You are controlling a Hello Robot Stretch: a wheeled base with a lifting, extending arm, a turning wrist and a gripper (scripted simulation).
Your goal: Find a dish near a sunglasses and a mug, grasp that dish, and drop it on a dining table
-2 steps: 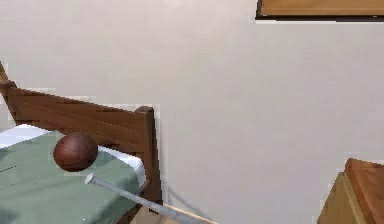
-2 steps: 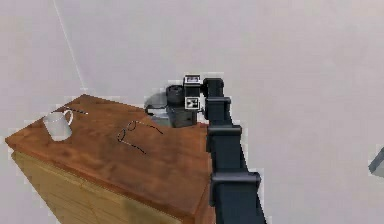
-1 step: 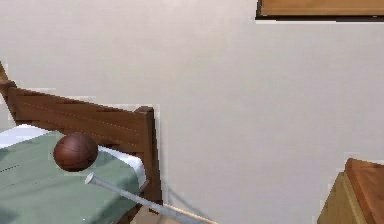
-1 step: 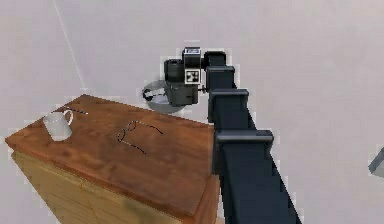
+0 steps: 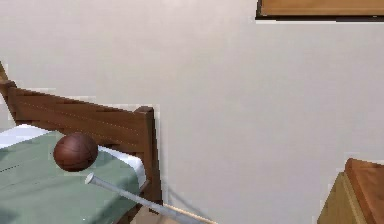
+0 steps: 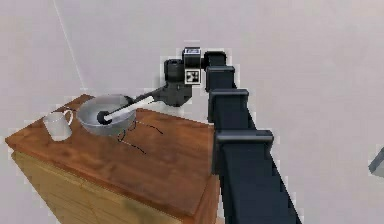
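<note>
Dish (image 6: 92,119), mug (image 6: 58,125) arm-side; bed (image 5: 40,186), ball (image 5: 75,152) fwd view

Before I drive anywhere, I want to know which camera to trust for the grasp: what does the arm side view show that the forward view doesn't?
Arm side view: a white mug, a grey dish and thin dark sunglasses on a wooden cabinet, with the arm stretched over it and the hand at the dish. Forward view: a bed with a wooden headboard, a brown ball and a grey bat. Shared: the pale wall, and probably the cabinet, whose corner sits at the forward view's right edge.
</note>
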